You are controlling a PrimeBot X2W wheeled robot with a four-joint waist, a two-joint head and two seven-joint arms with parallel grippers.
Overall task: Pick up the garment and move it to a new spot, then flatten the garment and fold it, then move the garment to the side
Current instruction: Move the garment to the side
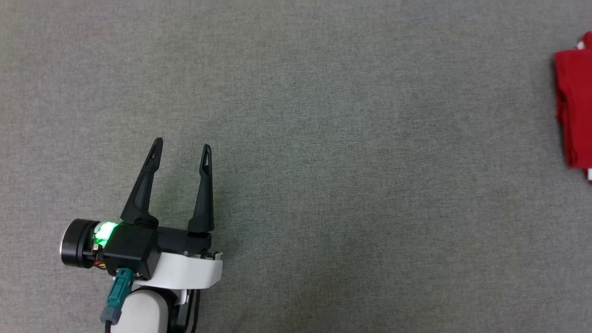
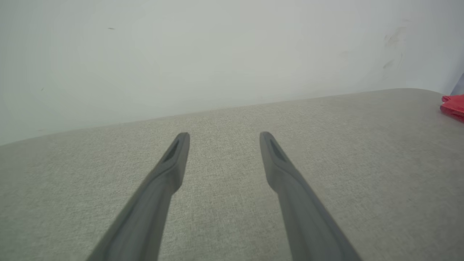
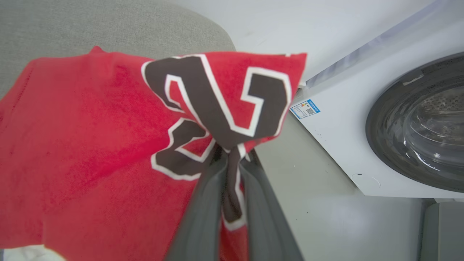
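The garment (image 1: 576, 111), red with white trim, lies folded at the far right edge of the grey table in the head view, and its red edge (image 2: 453, 106) peeks in at the right of the left wrist view. My left gripper (image 1: 181, 151) hovers open and empty over the table at the lower left, far from the cloth; its two fingers (image 2: 174, 159) stand wide apart. In the right wrist view my right gripper (image 3: 231, 154) is shut on a pinch of the garment (image 3: 90, 145) at the black, white-outlined number print, lifting that corner.
Grey fabric tabletop (image 1: 323, 162) stretches across the head view. A pale wall (image 2: 217, 54) stands behind the table's far edge. A white washing machine (image 3: 362, 108) with a round glass door (image 3: 420, 123) sits beside the table's rounded end, past the garment.
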